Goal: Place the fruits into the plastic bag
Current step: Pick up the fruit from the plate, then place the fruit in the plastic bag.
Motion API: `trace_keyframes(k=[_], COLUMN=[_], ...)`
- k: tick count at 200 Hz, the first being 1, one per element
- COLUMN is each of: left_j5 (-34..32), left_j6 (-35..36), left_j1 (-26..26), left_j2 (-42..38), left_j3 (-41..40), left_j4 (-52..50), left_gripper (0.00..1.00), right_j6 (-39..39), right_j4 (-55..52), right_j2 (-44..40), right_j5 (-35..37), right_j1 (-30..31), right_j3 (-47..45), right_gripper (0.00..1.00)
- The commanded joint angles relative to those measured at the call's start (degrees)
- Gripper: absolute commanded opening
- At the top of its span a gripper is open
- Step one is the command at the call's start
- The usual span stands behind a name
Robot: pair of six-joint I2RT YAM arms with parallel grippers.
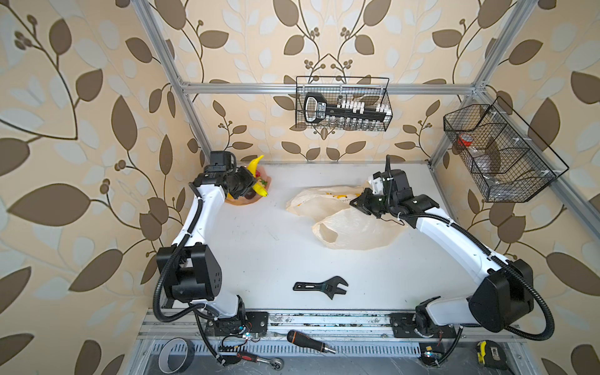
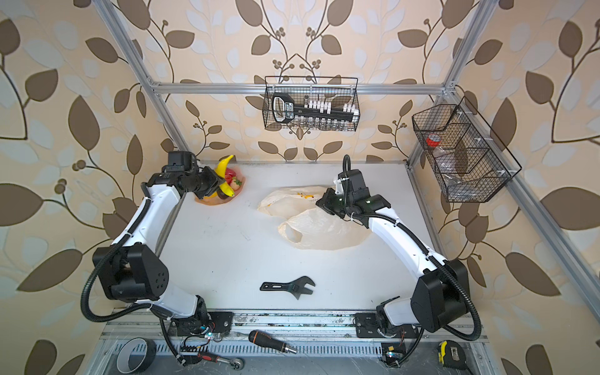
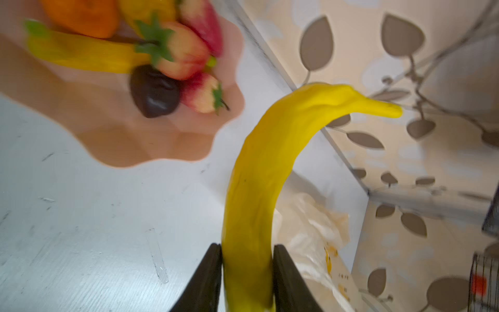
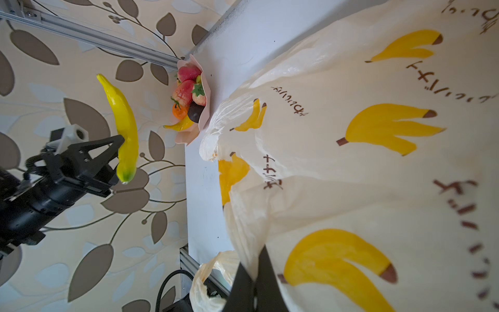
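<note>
Banana (image 3: 264, 175): yellow toy, lifted clear of the pink dish (image 3: 135, 140). The left gripper (image 3: 247, 248) clamps it near its middle, and both ends jut past the jaws
Other fruits (image 4: 189, 100): heaped in the dish, far left corner of the table (image 1: 259, 243)
Plastic bag (image 1: 350, 227): slumped right of centre, well apart from the dish. The right gripper (image 4: 252, 259) is pinched tight on a fold of film
Hazards, by my reckoning: the banana may pivot or slip during the carry. The bag mouth looks collapsed, so a drop could land on top rather than inside
</note>
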Motion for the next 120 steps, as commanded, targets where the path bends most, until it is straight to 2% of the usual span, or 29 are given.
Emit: trace_keyframes(k=[1, 29, 54, 88, 109, 120], left_j5=[4.9, 9.8, 11.5, 11.4, 13.0, 13.4], left_j6=[9.3, 11.5, 14.7, 14.3, 12.9, 13.0], left_j1=[-6.6, -14.2, -18.4, -19.0, -19.0, -19.1], left_j2=[-2.3, -4.3, -3.3, -1.5, -0.2, -0.5], left_j3=[-1.1, -6.5, -8.1, -10.3, -11.2, -11.8], left_j4=[-0.7, 2.2, -0.3, 1.0, 2.8, 3.0], left_gripper=[0.34, 0.34, 0.29, 0.26, 0.26, 0.30], right_j6=[-0.8, -0.7, -0.7, -0.8, -0.8, -0.8], right_j4=[-1.2, -1.2, -1.3, -1.5, -1.5, -1.6], right_j2=[0.8, 1.0, 1.0, 1.2, 1.1, 1.0], right_j5=[-1.2, -1.5, -1.7, -1.6, -1.6, -1.3], right_j1=[-0.3, -0.4, -0.4, -0.4, -0.3, -0.3], right_j3=[1.8, 1.8, 1.8, 1.5, 1.4, 1.4], right_gripper=[0.00, 0.00, 0.00, 0.00, 0.00, 0.00])
